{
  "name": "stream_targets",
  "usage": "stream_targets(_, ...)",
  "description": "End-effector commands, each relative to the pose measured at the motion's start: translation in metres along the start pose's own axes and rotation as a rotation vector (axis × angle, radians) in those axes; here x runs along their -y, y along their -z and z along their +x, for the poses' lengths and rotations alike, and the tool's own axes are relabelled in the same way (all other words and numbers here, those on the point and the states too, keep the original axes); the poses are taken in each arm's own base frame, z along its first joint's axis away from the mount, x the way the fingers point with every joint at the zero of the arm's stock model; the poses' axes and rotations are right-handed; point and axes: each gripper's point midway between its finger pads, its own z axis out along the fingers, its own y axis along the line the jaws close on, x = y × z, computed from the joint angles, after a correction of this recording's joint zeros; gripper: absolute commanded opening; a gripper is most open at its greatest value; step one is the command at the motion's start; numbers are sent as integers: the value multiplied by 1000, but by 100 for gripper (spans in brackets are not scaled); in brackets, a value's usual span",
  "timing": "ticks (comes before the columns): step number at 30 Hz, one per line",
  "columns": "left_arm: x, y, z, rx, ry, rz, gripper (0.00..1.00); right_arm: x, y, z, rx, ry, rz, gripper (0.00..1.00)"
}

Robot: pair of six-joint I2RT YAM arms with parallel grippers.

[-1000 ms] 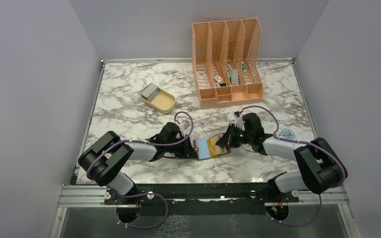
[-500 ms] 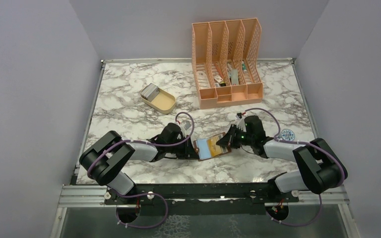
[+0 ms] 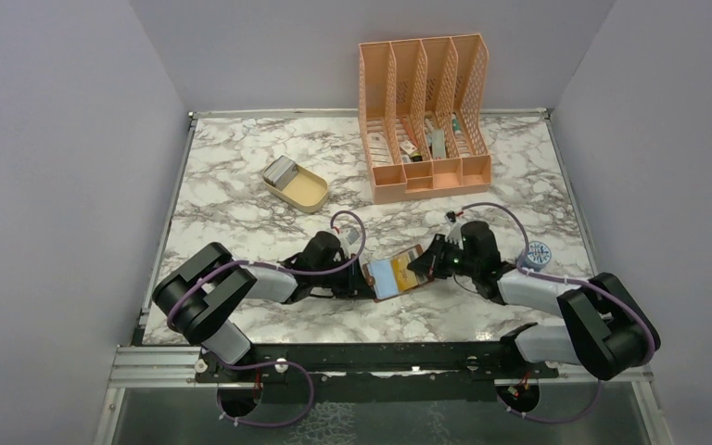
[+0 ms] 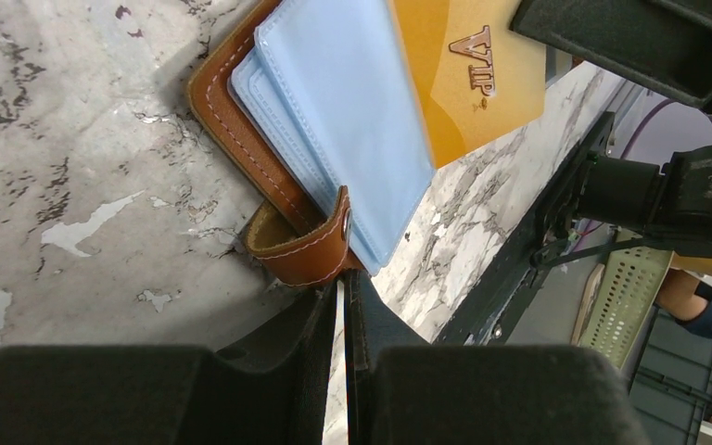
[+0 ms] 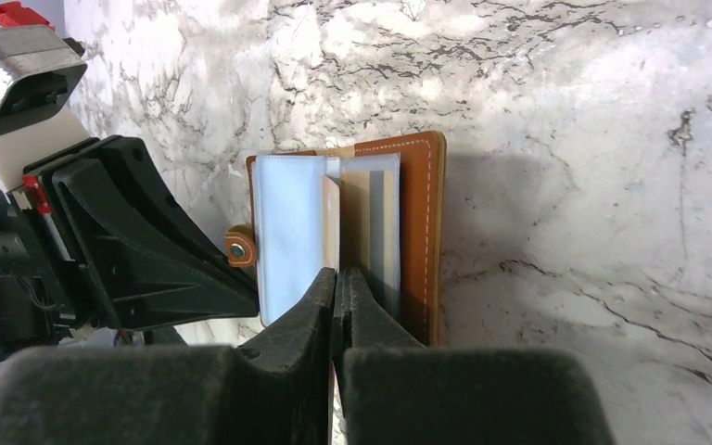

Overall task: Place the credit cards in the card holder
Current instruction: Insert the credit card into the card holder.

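The card holder (image 3: 375, 281) is lying open on the tabletop (image 3: 241, 222), near the front edge and midway between the two arms. It is a brown leather bifold. In the left wrist view I am seeing its stitched edge, glossy pale-blue pockets (image 4: 343, 111) stacked like pages, and the snap tab (image 4: 301, 246) curling up off the leather.

A gold card (image 4: 473, 83) marked "VIP" is lying across the pockets at a slant, with most of its face showing. I am judging it to be at the mouth of a pocket and not yet seated. The right wrist view is showing it edge-on among the pocket leaves.

My right hand (image 5: 337, 278) is clamped on that card's near edge, fingers pressed together around it. My left hand (image 4: 340, 301) is sitting low at the snap tab, its fingers drawn together with only a sliver of tabletop showing between them. I cannot tell whether they are pinching leather or just pinning the holder down.

I am seeing only one striped card home in a pocket, so I am reckoning the task is at an early stage.

Well behind on the left, the small beige tray (image 3: 308, 193) is holding a pale grey stack, possibly more cards. The peach file organiser (image 3: 426, 176) is standing at the back.
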Motion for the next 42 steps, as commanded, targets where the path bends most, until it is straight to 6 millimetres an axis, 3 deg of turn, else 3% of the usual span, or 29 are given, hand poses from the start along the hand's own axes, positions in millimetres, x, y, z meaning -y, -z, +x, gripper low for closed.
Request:
stream_targets(1,-34,-2,20,-43,24,-128,13,9,6,-9,88,62,47,1)
stream_targets(30,-30,-8,20,-51,19,-120,13,8,-1,17,18,23,-23,1)
stream_targets(42,-30,-7,20,-49,20,-118,13,9,-4,8,49,51,-8,1)
